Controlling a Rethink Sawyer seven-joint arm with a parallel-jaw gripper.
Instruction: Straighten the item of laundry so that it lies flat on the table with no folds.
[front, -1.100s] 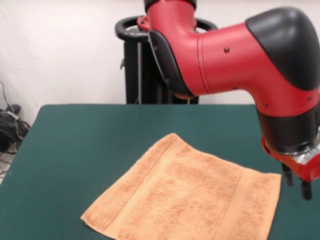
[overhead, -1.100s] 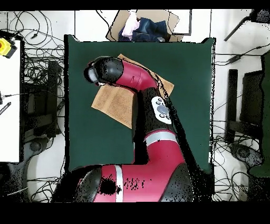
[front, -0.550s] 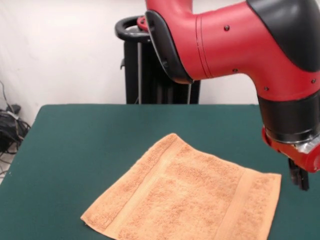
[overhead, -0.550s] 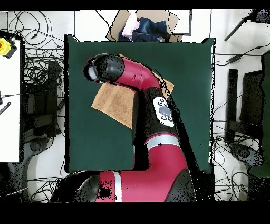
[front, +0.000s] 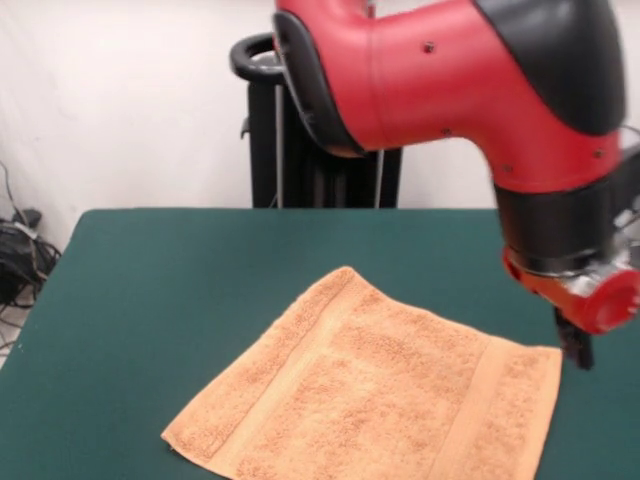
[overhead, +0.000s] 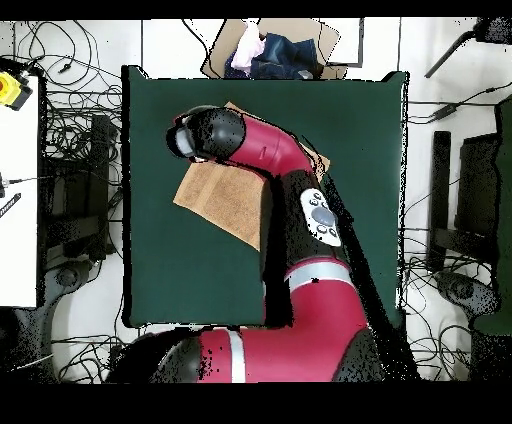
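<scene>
The item of laundry, an orange-tan towel (front: 370, 400), lies spread out on the green table (front: 200, 260) with woven bands near two ends. It looks flat, and its near edge runs out of the front view. My gripper (front: 575, 348) hangs just beside the towel's right corner with nothing in it. From this angle it shows as a single dark shape. In the overhead view the arm's wrist and forearm cover the gripper and much of the towel (overhead: 215, 195) on the table (overhead: 350, 120).
A black stand (front: 270, 130) rises behind the table's far edge. Cables (front: 20, 250) lie on the floor at the left. Overhead, a cardboard box with clothes (overhead: 270, 50) sits beyond the table, and a white desk (overhead: 18, 190) stands at the left.
The gripper has moved slightly up and to the left, still beside the towel's right corner. The towel has not moved.
</scene>
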